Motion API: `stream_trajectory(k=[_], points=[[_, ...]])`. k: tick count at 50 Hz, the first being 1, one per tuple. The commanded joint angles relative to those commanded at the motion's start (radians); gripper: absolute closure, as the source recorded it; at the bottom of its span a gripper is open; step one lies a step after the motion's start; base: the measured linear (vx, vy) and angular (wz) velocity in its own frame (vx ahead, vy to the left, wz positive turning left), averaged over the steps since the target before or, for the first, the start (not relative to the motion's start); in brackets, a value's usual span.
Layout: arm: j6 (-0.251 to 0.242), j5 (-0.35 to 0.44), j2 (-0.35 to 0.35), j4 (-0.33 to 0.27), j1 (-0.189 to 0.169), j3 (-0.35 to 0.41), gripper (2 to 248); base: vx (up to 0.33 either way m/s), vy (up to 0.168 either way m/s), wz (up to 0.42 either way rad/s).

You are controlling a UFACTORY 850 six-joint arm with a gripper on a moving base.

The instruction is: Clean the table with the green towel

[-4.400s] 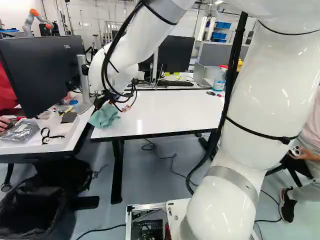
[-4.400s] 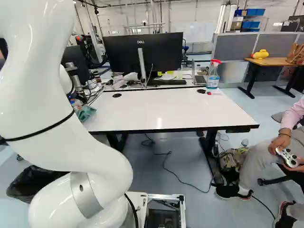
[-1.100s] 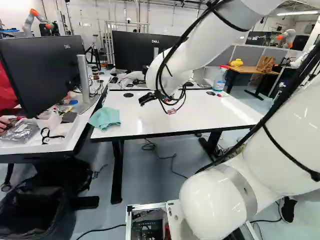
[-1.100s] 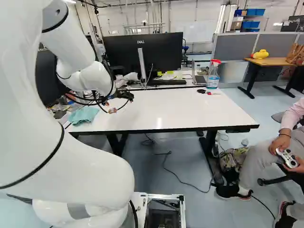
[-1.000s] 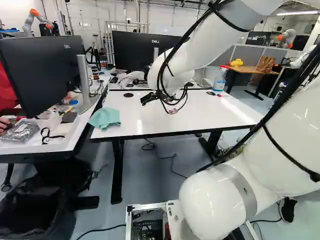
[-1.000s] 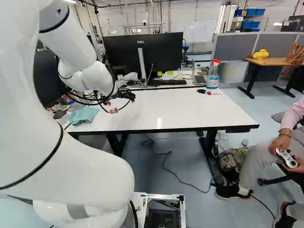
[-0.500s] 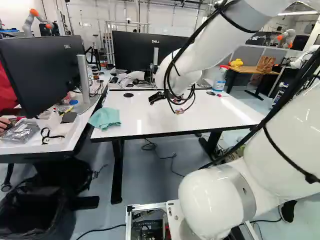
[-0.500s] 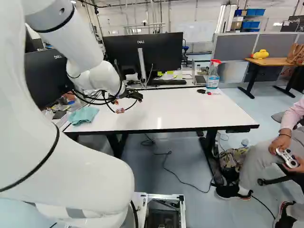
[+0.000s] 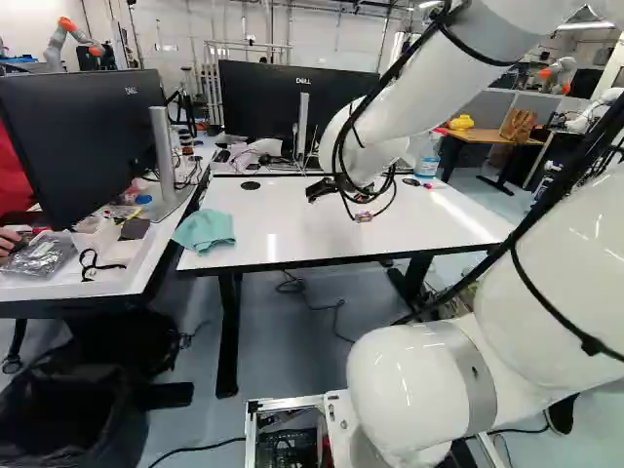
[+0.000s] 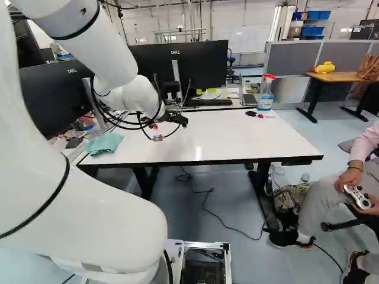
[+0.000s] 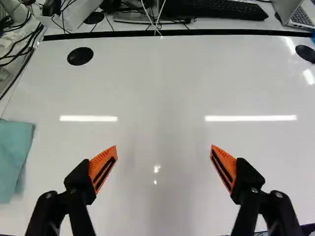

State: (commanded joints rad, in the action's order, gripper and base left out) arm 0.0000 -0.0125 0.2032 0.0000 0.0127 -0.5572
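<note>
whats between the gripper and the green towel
Just bare white tabletop: the wrist view shows nothing lying on the stretch from the open gripper to the towel.

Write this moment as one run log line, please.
gripper: open, empty, above white table | green towel: lying near table corner | wiping: not underway

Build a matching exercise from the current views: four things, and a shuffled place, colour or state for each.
Things:
1. green towel
2. spray bottle
3. jaws
4. brown bag

Descriptions:
A. spread wide, with nothing held between them
B. on the wooden-topped table
C. on the white table, at its left end in the left base view
D. see-through, with a red top

Pairs: 1-C; 2-D; 3-A; 4-B
</note>
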Motion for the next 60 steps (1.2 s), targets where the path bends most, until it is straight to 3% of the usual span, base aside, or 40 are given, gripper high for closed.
stream_trajectory(k=[36, 60], points=[[0.0, 0.005, 0.001, 0.0, -0.01, 0.003, 3, 0.0, 0.0, 0.0], [0.0, 0.063, 0.006, 0.0, -0.011, 0.034, 3, 0.0, 0.0, 0.0]])
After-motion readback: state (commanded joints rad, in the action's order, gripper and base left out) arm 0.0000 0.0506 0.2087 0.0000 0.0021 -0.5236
